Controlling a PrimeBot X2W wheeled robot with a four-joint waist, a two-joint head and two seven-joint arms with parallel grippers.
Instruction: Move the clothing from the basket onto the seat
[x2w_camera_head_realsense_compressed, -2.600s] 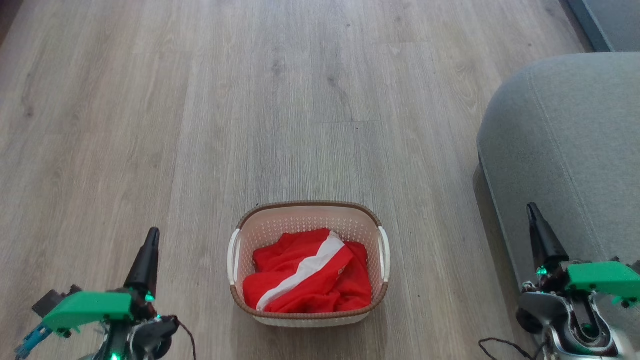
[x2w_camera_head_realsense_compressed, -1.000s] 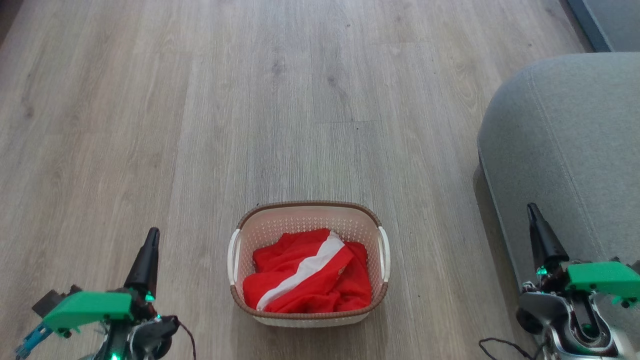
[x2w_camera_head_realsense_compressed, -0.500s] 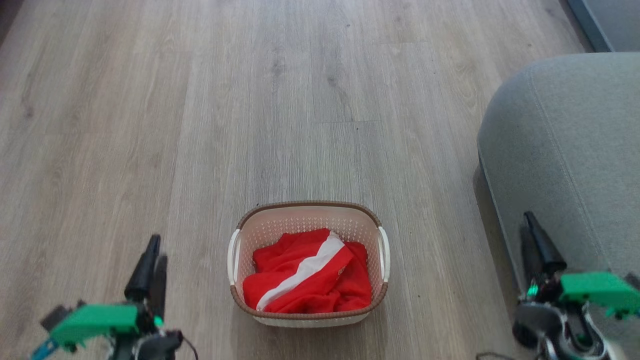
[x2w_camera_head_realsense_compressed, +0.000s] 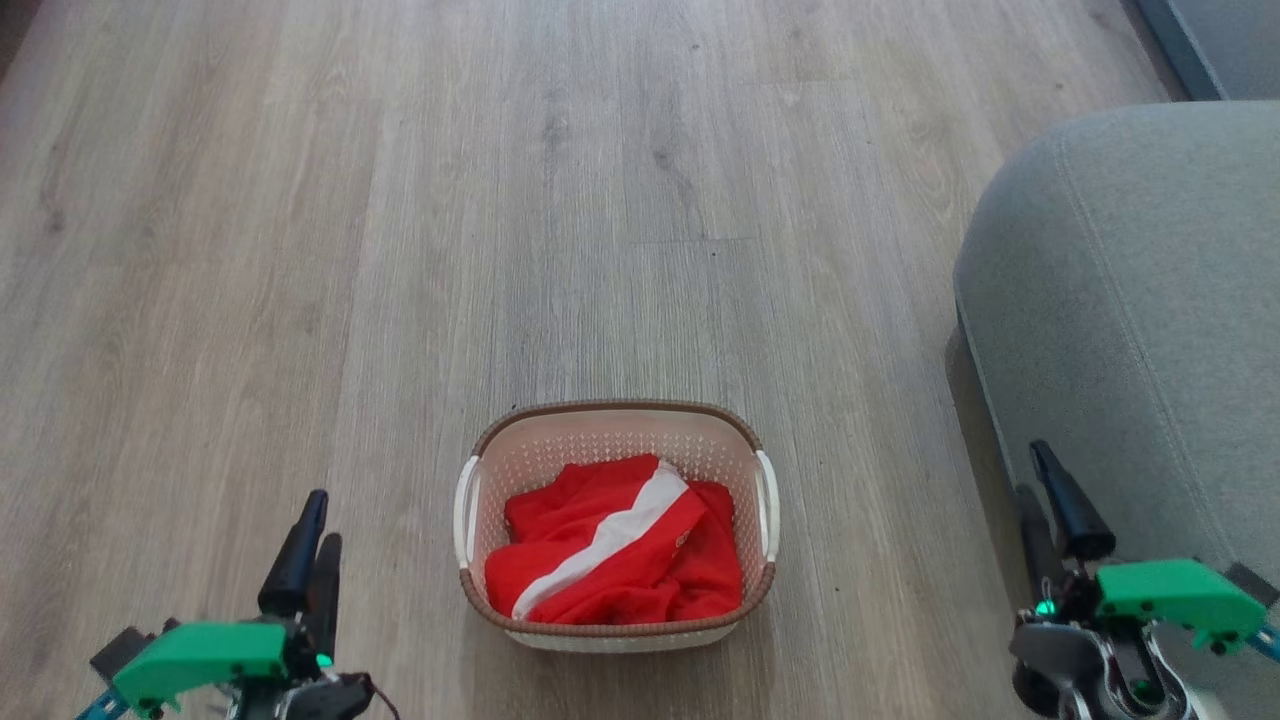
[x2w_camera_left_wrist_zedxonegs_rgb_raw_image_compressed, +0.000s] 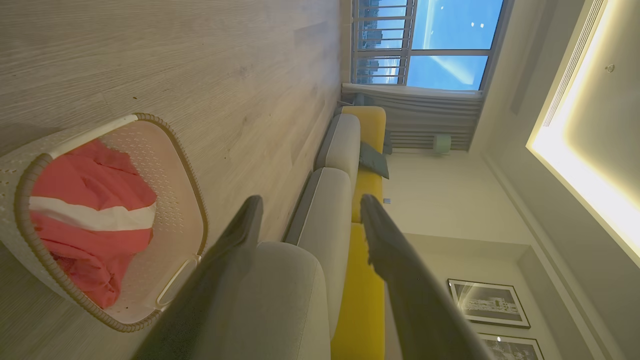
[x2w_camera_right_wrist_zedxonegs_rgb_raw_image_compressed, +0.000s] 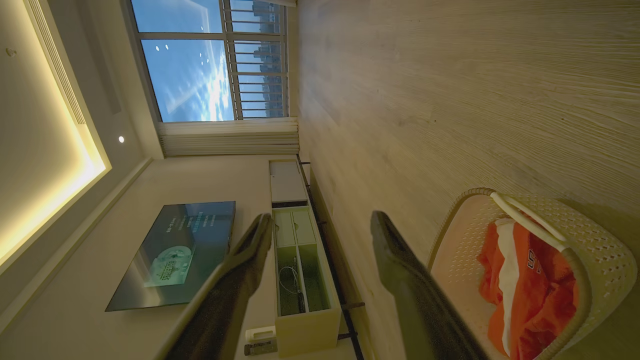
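The red clothing (x2w_camera_head_realsense_compressed: 620, 555) with a white band lies bunched in the cream basket (x2w_camera_head_realsense_compressed: 615, 425), which stands on the wood floor low in the middle of the head view. The grey seat (x2w_camera_head_realsense_compressed: 1130, 300) fills the right side. My left gripper (x2w_camera_head_realsense_compressed: 315, 520) is at the lower left, open and empty, well left of the basket. My right gripper (x2w_camera_head_realsense_compressed: 1035, 475) is at the lower right in front of the seat, open and empty. The left wrist view has the basket (x2w_camera_left_wrist_zedxonegs_rgb_raw_image_compressed: 187, 185), the clothing (x2w_camera_left_wrist_zedxonegs_rgb_raw_image_compressed: 90, 215) and the seat (x2w_camera_left_wrist_zedxonegs_rgb_raw_image_compressed: 280, 295). The right wrist view has the basket (x2w_camera_right_wrist_zedxonegs_rgb_raw_image_compressed: 600, 235) with the clothing (x2w_camera_right_wrist_zedxonegs_rgb_raw_image_compressed: 530, 290).
Bare wood floor (x2w_camera_head_realsense_compressed: 500, 200) stretches ahead and to both sides of the basket. A yellow and grey sofa (x2w_camera_left_wrist_zedxonegs_rgb_raw_image_compressed: 367, 150) runs toward a window in the left wrist view. A low white cabinet (x2w_camera_right_wrist_zedxonegs_rgb_raw_image_compressed: 300, 260) and a wall screen (x2w_camera_right_wrist_zedxonegs_rgb_raw_image_compressed: 175, 250) appear in the right wrist view.
Both grippers have gone from shut to open, and both have dropped lower in the head view. The basket, clothing and seat have stayed put.
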